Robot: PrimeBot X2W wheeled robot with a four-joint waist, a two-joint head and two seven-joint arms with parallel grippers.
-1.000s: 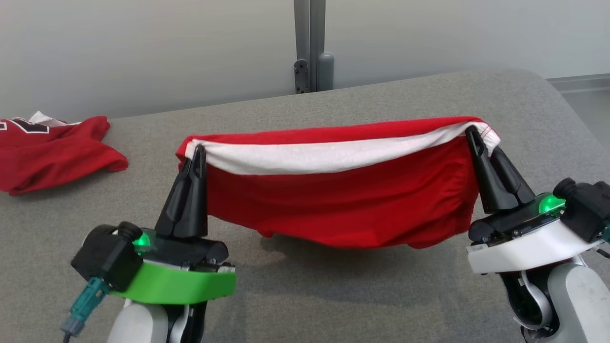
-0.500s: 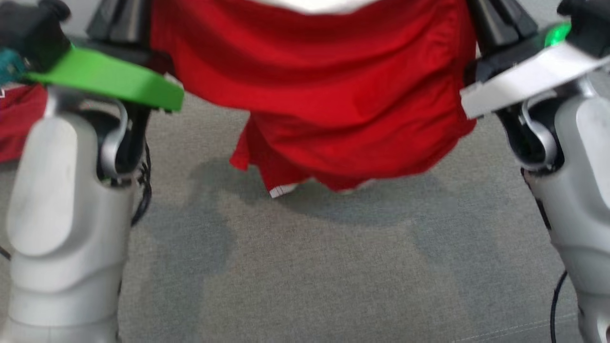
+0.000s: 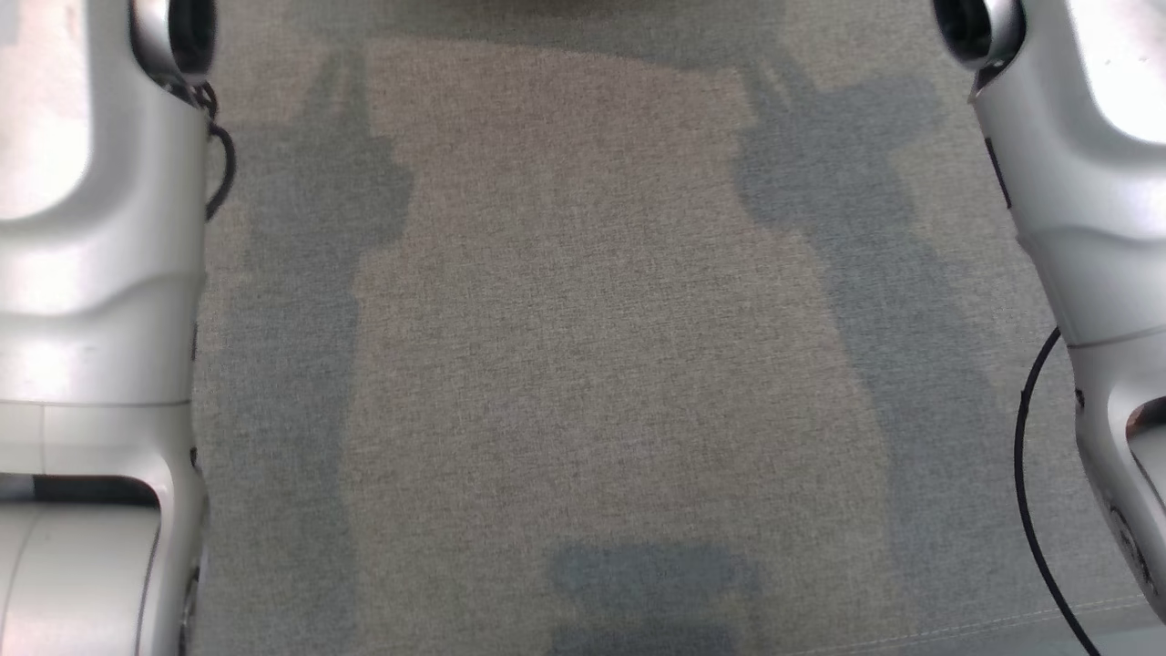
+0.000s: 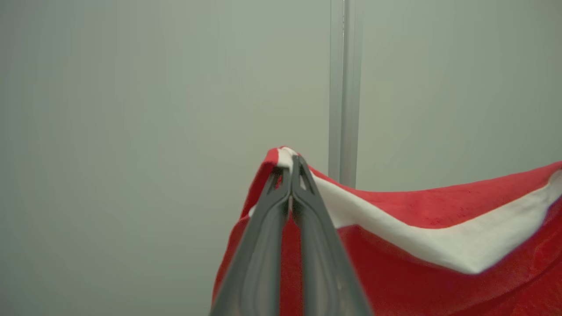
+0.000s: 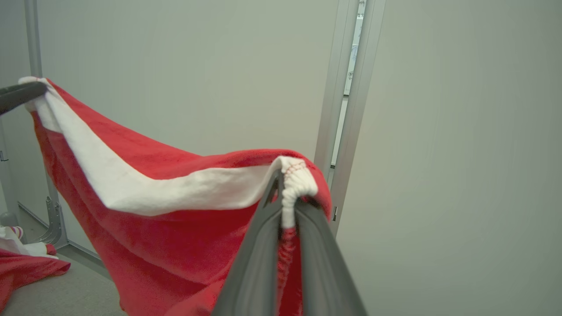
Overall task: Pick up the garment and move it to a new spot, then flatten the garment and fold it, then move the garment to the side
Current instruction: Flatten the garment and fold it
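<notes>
The garment (image 4: 439, 210) is red with a white band and hangs stretched in the air between my two grippers, in front of a pale wall. In the left wrist view my left gripper (image 4: 292, 164) is shut on one upper corner of it. In the right wrist view my right gripper (image 5: 283, 184) is shut on the gathered white band at the other corner, and the garment (image 5: 153, 245) sags away from it toward the left gripper's fingertip (image 5: 22, 94) at the upper left. The head view has my pale left forearm (image 3: 91, 273) and right forearm (image 3: 1093, 228) at its sides.
A grey fabric surface (image 3: 583, 319) lies below between the forearms, crossed by their shadows. A black cable (image 3: 1029, 474) runs beside the right forearm. Another red cloth (image 5: 26, 267) lies on the surface at lower left. A metal post (image 5: 347, 87) stands against the wall.
The head view has swung down to the near part of the grey surface, so the garment and both grippers have passed out of its top. Both grips have held.
</notes>
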